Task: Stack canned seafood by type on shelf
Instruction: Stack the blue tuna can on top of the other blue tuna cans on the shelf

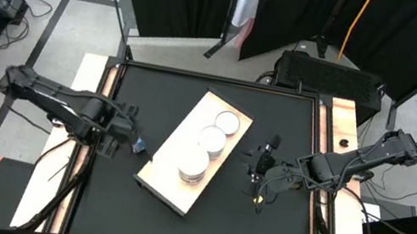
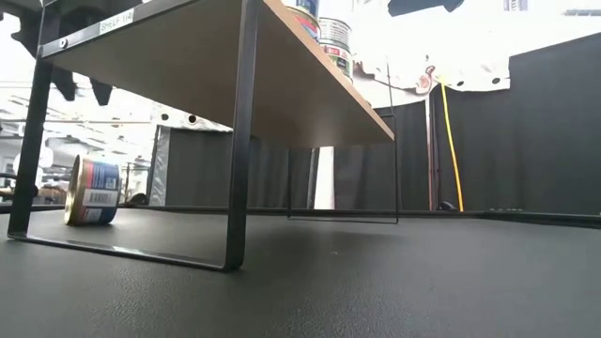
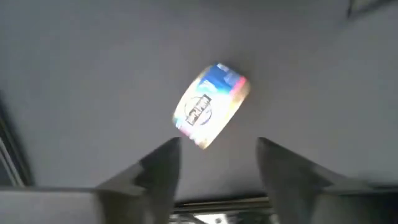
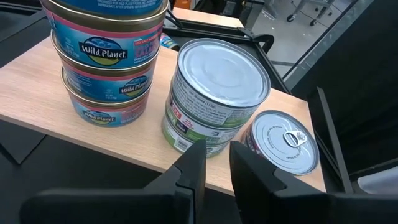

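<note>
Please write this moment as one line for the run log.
left pincer: open, above loose tin on black tabletop | right pincer: near shelf, jaws narrow, holding nothing | shelf: three tin stacks

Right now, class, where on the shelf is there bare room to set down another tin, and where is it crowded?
The shelf is bare along its long side facing the left gripper, and at the corner below the tall stack. The side toward the right gripper is crowded: tall stack, middle stack and single tin sit in a row. One loose tin stands on edge on the tabletop.
</note>
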`<action>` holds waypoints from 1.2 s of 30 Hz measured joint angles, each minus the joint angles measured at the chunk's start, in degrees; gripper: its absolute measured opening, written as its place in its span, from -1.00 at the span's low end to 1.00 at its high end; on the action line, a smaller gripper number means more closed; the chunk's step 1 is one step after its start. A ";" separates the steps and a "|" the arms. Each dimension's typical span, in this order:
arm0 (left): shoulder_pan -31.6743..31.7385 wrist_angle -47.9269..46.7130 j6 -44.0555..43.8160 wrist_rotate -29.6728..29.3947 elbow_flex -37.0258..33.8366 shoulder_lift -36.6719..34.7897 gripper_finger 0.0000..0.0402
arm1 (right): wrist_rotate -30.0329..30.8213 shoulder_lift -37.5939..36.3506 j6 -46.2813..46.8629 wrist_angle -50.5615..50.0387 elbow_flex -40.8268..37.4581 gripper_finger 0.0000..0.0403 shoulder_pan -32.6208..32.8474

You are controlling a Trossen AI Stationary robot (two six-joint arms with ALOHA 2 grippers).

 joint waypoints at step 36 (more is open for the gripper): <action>5.05 8.70 32.37 -1.95 -5.99 9.79 0.70 | -4.33 0.00 -0.84 -0.02 0.00 -0.67 1.34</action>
